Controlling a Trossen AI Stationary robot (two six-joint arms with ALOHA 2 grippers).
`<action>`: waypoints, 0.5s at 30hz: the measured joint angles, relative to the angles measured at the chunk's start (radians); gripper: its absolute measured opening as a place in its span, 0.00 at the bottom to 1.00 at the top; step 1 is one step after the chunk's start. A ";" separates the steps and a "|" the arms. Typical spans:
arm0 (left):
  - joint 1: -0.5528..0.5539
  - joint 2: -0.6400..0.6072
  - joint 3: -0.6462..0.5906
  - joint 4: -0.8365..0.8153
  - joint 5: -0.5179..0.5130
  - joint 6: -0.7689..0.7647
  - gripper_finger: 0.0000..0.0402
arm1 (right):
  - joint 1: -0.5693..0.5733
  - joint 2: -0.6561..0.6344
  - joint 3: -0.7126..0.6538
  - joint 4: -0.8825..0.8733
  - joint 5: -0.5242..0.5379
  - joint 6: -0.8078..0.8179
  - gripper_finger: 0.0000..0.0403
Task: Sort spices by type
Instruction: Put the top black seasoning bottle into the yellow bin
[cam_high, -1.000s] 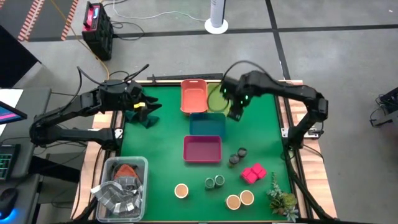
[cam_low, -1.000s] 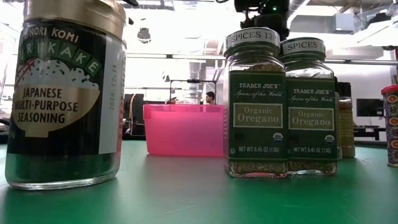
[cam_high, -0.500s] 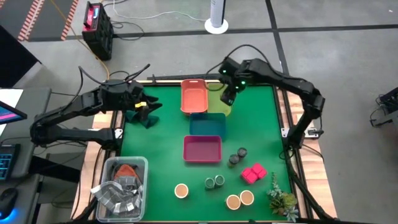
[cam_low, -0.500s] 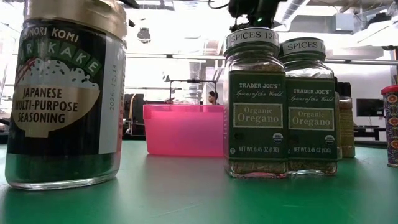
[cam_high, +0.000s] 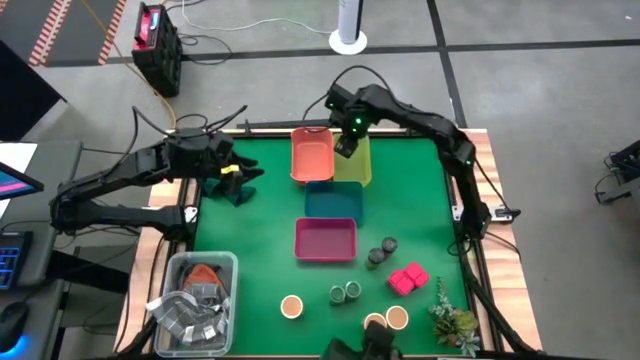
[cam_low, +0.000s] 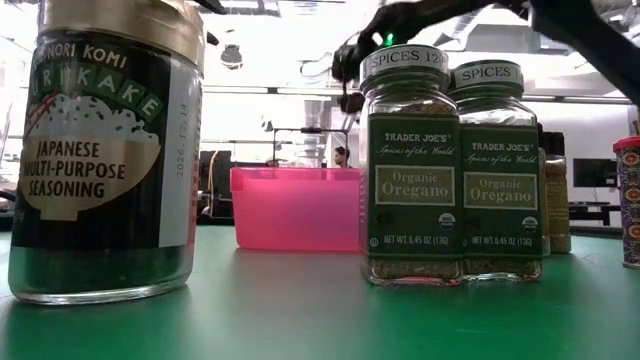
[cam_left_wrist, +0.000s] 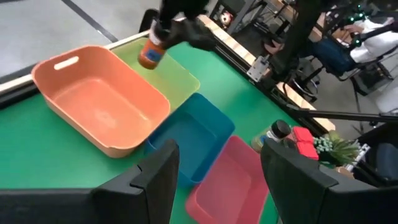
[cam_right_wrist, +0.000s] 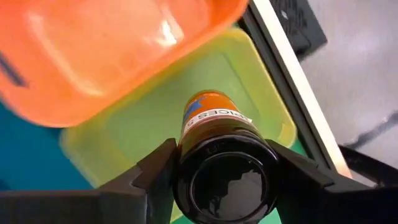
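The right gripper (cam_right_wrist: 219, 167) has its jaws clamped on a dark-lidded round glass spice jar with an orange label (cam_right_wrist: 217, 140), held lid-first toward the wrist so its base points down at the trays. Over the last second the right arm has swung away from the near edge of the yellow-green translucent rectangular tray (cam_high: 356, 160), where the gripper hung beside the teal rectangular tray (cam_high: 332, 202), and has travelled down and across. Now the jar (cam_left_wrist: 151, 51) hangs above that yellow-green tray's far end, close to the edge it shares with the orange plastic rectangular tray (cam_left_wrist: 99, 99). It is not yet let go, and I judge this the carry of one dark-lidded jar nearing its drop-off.

That shift suggests the yellow-green tray is the bin chosen for this jar type. Two more dark grey round jars (cam_high: 382, 250) stand on the green counter (cam_high: 260, 240) well away from it, past the magenta rectangular tray (cam_high: 325, 240). Beyond them sit two green-labelled oregano jars (cam_low: 455, 170), the pink blocks (cam_high: 408, 278) and the tan-topped round jars (cam_high: 386, 320), all still unsorted.

The left gripper (cam_left_wrist: 214, 180) waits off to the orange tray's other side, jaws spread and empty.
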 joint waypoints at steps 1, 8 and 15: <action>-0.001 0.000 0.000 -0.002 0.000 0.000 0.54 | -0.008 0.018 0.002 -0.005 0.000 -0.006 0.58; -0.006 0.000 0.000 -0.005 0.015 -0.036 0.54 | -0.016 0.092 0.009 -0.032 -0.012 -0.012 0.60; -0.007 0.000 0.000 -0.005 0.014 -0.036 0.54 | -0.015 0.107 0.010 -0.018 -0.012 -0.009 0.70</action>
